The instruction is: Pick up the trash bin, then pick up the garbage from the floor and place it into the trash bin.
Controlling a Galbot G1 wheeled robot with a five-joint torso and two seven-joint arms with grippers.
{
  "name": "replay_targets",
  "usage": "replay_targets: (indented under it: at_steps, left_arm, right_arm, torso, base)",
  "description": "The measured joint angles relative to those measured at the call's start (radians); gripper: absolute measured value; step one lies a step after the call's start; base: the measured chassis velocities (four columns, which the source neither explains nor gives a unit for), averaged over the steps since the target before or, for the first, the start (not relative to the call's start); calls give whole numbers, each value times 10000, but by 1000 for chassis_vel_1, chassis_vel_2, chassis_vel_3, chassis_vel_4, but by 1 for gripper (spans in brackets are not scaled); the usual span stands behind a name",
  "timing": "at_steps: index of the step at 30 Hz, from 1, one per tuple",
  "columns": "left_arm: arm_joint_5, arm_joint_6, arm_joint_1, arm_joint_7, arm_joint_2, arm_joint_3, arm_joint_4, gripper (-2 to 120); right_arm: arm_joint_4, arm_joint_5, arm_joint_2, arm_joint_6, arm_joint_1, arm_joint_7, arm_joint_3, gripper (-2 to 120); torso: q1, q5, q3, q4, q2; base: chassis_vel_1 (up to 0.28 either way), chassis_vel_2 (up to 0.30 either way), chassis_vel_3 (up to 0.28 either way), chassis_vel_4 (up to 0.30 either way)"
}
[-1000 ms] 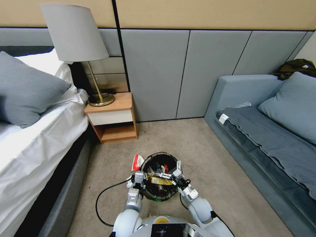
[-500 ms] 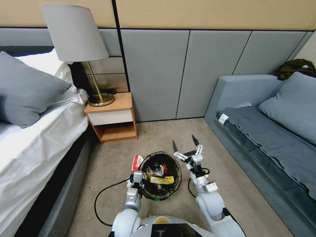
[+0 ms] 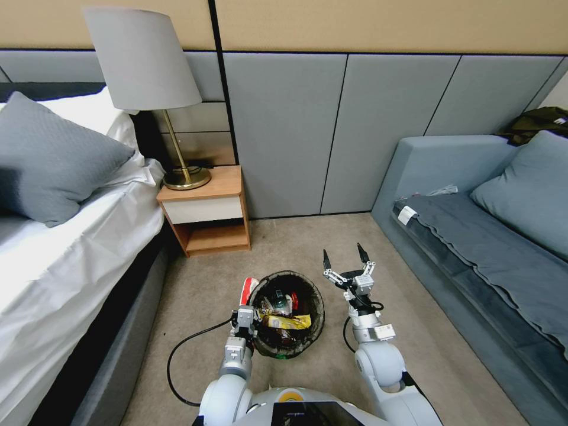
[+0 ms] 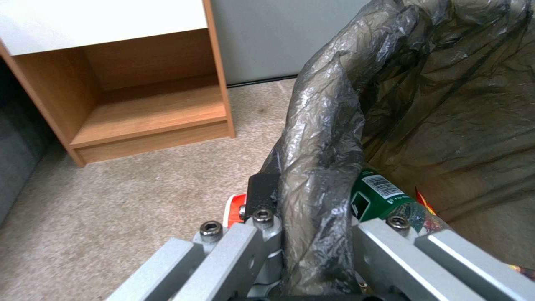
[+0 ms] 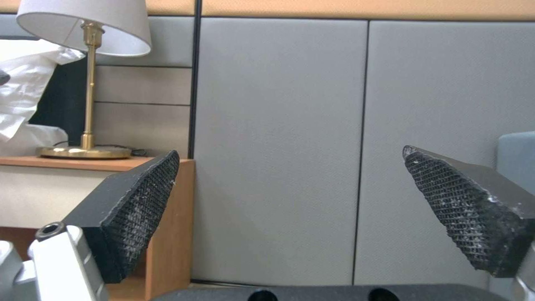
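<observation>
My left end effector is clamped on the left rim of the trash bin, pinching the black liner against the wall so the bin hangs upright and open at the near centre of the floor. My right end effector stands just right of the bin, fingers apart and empty, clear of the opening. The garbage inside is a jumble; I can make out a yellow wrapper and a green bottle, while a red-and-white piece at the bin's left is half hidden.
</observation>
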Motion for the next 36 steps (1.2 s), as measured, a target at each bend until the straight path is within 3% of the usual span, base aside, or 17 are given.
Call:
replay_targets:
  at_steps: [36]
  left_arm:
    - [-31,-3,53,-26,-9,-9,-105,1]
  right_arm:
    - [-414,-33,95,98,83,-183,-7,100]
  torso:
    - [0,0,0,0,-1]
  base:
    - [4,5,4,3]
